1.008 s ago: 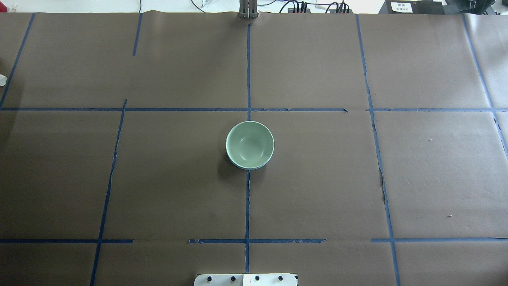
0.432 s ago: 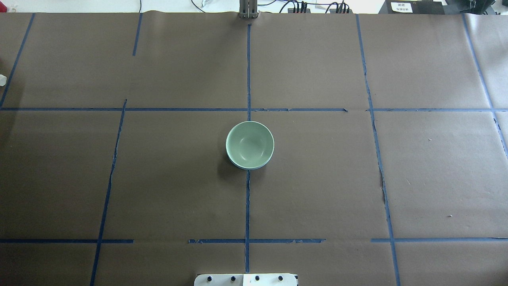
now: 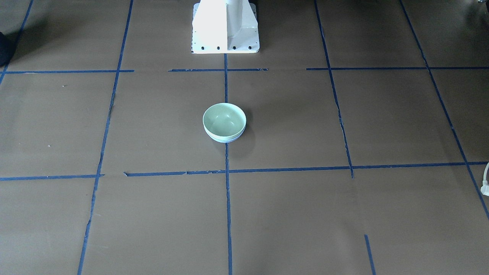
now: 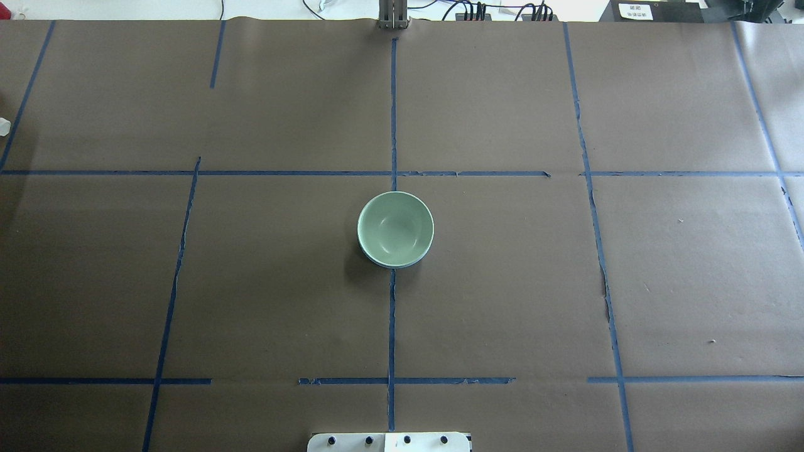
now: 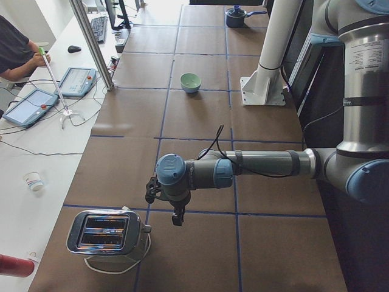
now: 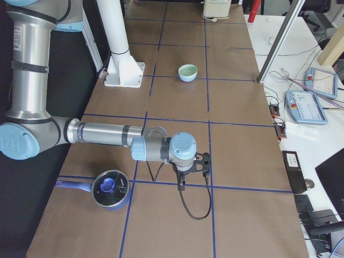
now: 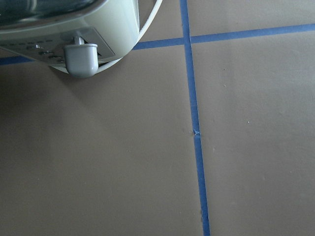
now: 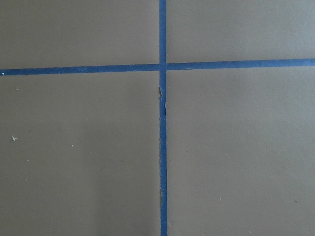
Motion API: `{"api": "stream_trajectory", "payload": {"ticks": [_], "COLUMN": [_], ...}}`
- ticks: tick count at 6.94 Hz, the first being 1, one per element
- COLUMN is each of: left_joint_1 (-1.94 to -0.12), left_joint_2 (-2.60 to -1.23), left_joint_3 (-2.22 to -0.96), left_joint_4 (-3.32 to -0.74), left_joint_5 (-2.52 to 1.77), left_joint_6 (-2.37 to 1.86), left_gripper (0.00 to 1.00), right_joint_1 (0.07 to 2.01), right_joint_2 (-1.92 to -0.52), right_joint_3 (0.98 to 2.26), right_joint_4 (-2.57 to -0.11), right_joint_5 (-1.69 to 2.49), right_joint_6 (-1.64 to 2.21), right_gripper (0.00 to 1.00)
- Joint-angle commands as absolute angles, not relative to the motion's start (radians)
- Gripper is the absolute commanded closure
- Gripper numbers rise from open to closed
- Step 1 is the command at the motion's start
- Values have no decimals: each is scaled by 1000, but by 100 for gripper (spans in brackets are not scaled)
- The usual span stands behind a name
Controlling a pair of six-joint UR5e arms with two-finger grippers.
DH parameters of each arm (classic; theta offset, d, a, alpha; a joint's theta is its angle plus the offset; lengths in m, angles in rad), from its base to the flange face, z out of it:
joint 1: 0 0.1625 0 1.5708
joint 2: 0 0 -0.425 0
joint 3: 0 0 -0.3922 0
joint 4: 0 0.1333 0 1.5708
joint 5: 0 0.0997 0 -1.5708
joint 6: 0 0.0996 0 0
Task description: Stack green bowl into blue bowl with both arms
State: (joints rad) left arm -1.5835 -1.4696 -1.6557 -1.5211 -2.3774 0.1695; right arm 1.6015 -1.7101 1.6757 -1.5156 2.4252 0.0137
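Green bowl [image 3: 224,120] sits nested in blue bowl [image 3: 225,140] at worktop centre, so the stack looks done. Left arm [image 5: 255,164] and right arm [image 6: 107,134] hang near the worktop ends; fingers are wide open on both.

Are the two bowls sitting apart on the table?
No, the green bowl sits nested inside the blue bowl, whose rim peeks out beneath it.

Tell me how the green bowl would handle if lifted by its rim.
Its glossy surface suggests the green bowl is probably slippery to pinch. It looks rigid, so likely won't flex. Nested in the blue bowl, it might drag that one up.
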Motion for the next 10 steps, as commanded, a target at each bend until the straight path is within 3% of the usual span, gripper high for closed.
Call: {"api": "stream_trajectory", "payload": {"ticks": [1,10], "left_joint_1": [-1585,-1623], "left_joint_2": [-1471,-1486], "left_joint_3": [-1663,-1667], "left_joint_4": [-1523,-1528], "left_joint_5": [-2376,-2375], "left_joint_6": [167,138], "left_gripper": [0,0], "right_joint_1": [1601,1601], "right_joint_2": [-1709,-1698], "right_joint_3": [1678,1678], "right_joint_4": [-1516,-1514], "right_joint_5": [2425,2425], "right_joint_6": [14,14], "right_gripper": [0,0]}}
